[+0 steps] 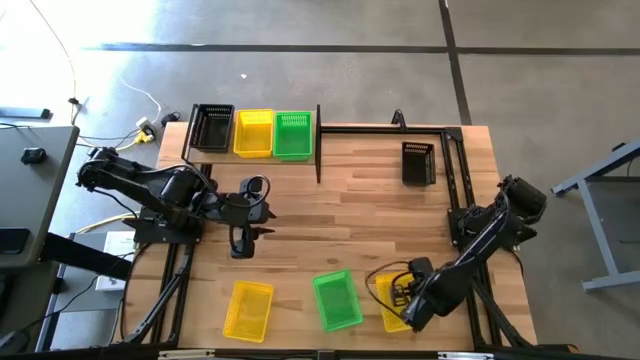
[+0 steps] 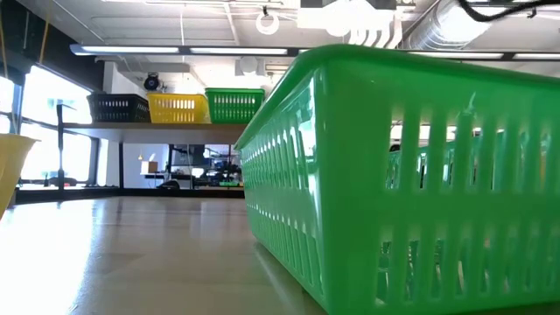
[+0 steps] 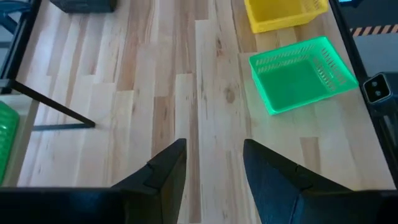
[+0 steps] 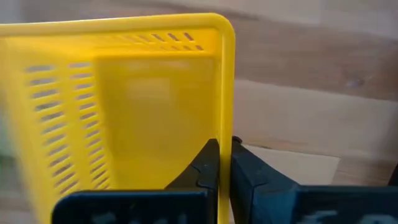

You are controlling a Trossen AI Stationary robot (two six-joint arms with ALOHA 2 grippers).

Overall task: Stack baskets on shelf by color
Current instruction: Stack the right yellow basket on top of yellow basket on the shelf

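1. Shelf [image 1: 255, 155] at the table's far left edge is loaded with a black basket [image 1: 211, 128], a yellow basket [image 1: 254, 133] and a green basket [image 1: 292, 134].
2. Left gripper [image 1: 241, 243] is held open over mid-table.
3. Right gripper [image 1: 405, 298] is clamped on a yellow basket's wall [image 4: 219, 93] at the near right corner.

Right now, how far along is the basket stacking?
Done: a black, a yellow and a green basket sit side by side on the shelf.
In hand: the right end effector is shut on a yellow basket's wall.
Left: the other yellow, green and black baskets on the table.
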